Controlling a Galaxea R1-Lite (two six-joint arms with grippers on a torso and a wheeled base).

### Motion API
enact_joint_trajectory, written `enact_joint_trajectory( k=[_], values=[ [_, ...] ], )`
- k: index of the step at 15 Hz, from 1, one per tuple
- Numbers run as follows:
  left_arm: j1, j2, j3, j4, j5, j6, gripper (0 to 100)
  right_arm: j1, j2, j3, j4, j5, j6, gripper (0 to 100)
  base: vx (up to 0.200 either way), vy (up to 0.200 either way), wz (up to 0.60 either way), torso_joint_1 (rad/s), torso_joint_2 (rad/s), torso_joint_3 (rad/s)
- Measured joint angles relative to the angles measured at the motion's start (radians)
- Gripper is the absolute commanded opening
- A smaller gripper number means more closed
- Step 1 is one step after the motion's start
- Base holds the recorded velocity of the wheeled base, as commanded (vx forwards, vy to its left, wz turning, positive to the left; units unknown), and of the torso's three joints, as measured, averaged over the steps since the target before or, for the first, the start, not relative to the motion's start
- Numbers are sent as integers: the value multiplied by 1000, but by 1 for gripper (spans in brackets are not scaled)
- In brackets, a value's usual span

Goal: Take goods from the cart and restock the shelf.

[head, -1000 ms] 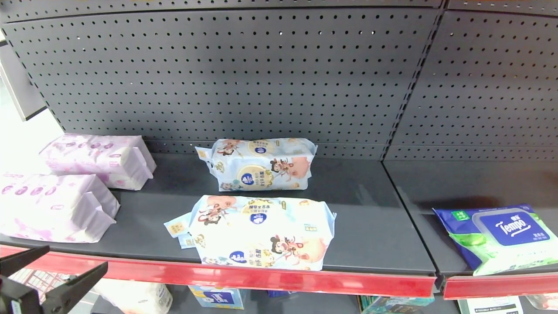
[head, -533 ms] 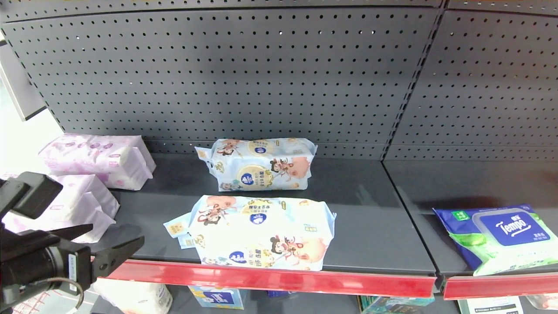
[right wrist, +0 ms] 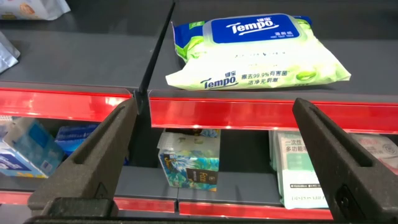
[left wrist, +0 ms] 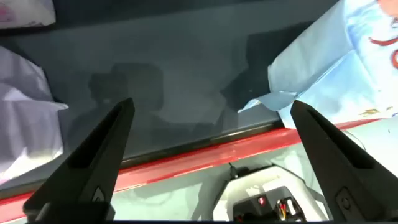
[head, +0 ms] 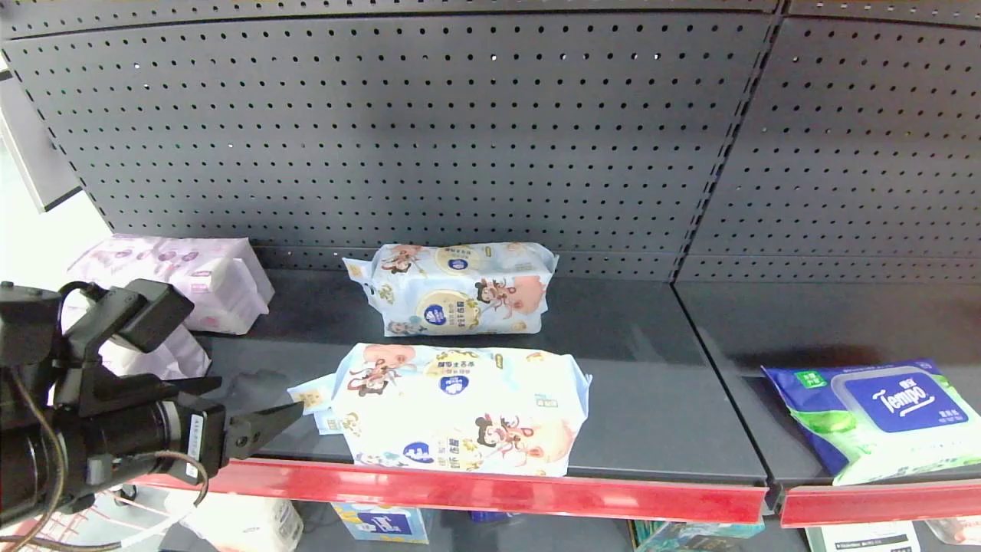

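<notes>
Here, grey shelf (head: 651, 383), perforated back panel (head: 460, 130).

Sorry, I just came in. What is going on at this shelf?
A two-armed robot is restocking a store shelf. Its left gripper, open and empty, hovers at the red front edge beside the front cartoon-print pack. The right gripper, also open and empty, faces the edge in front of the wipes pack. Neither holds any goods.

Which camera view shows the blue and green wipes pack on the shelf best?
The right wrist view: the wipes pack lies whole behind the red rail. The head view has it at the right edge, its right end cut off by the frame. The left wrist view faces a cartoon-printed pack instead.
</notes>
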Motion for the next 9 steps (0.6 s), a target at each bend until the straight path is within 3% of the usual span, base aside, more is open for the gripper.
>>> enact_joint_trajectory(
  k=[9],
  values=[
    [-41,45,-37,0,0,0,100,0,0,0,0,0,0,100,0,0,0,0,0,0]
  ],
)
